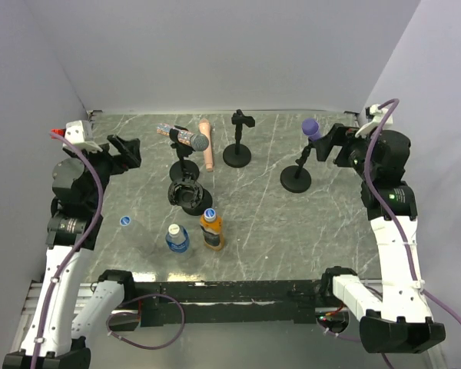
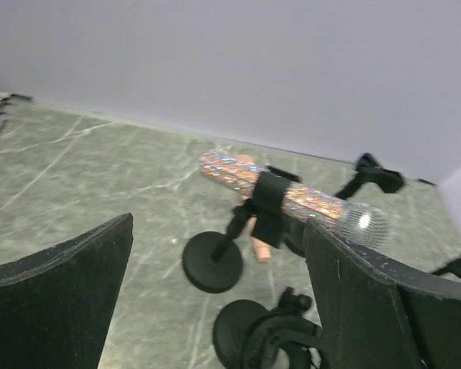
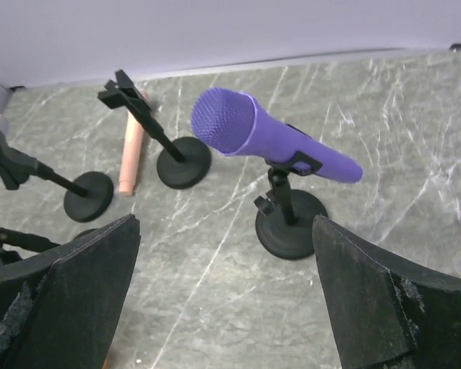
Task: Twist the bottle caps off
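3 bottle caps show in the top view alone: a blue cap seated on the upright orange bottle, a pale cap on the blue bottle just left of the orange bottle, and a third blue cap well to the left of the orange bottle, where I cannot tell whether a clear bottle lies under it. Neither screwed-on cap looks loosened, so in my judgement the task is not begun. The left jaws are spread wide and hold nothing, well behind and left of the orange bottle. The right jaws are likewise spread and bare, far to its right and rear. Risks, as judged: an upright black stand is just behind the orange bottle, so a reach from the rear could knock the bottles over. The 2 bottles stand close together, so wide jaws may nudge one while closing on the other. Twisting a cap without the second arm gripping the body would likely spin or tip the light bottle. The left wrist view shows the glitter microphone clipped in its stand, and no bottle. The right wrist view shows the purple microphone and an empty stand on the desk, again no cap. Both wrist views confirm the inner jaw faces are bare.
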Robot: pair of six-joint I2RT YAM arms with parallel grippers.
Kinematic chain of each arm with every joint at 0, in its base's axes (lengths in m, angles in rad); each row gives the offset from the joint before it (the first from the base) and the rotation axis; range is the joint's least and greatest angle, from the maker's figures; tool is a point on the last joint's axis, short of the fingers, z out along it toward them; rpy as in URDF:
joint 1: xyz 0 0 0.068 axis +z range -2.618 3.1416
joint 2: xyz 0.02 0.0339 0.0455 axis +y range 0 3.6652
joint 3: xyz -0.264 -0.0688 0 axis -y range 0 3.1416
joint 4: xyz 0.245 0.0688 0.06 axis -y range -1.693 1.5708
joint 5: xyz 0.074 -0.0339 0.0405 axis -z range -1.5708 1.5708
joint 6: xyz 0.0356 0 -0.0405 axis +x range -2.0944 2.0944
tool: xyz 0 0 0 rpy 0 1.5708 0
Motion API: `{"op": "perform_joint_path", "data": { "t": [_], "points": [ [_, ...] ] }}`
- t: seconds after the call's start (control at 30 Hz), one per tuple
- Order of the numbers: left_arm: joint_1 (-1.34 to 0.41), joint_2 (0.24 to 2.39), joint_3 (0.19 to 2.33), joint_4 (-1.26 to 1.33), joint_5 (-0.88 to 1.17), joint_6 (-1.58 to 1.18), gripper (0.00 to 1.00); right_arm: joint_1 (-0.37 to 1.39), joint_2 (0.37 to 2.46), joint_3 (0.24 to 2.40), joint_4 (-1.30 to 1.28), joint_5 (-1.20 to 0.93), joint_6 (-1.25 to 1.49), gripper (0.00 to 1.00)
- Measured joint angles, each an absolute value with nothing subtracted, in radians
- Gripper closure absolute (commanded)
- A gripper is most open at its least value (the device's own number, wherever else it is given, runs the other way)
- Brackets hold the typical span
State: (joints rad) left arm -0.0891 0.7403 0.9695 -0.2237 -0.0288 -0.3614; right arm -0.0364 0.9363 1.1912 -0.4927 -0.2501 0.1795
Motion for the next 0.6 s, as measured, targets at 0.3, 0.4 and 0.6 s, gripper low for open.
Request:
{"op": "perform_joint_path", "data": {
  "t": [0.3,0.4,0.6],
  "points": [
    [-0.089,0.688,0.976,-0.265,0.116,-0.432,0.03,0.020,0.939,1.214,-0.519,-0.497,-0.037,0.00],
    [-0.089,0.681,0.976,-0.271,0.153,-0.450,0.03,0.136,0.981,1.262,-0.600,-0.654,-0.192,0.00],
    [-0.089,0.680,0.976,-0.283,0.228,-0.469,0.03,0.401,1.128,1.376,-0.805,-0.898,-0.557,0.00]
  ]
}}
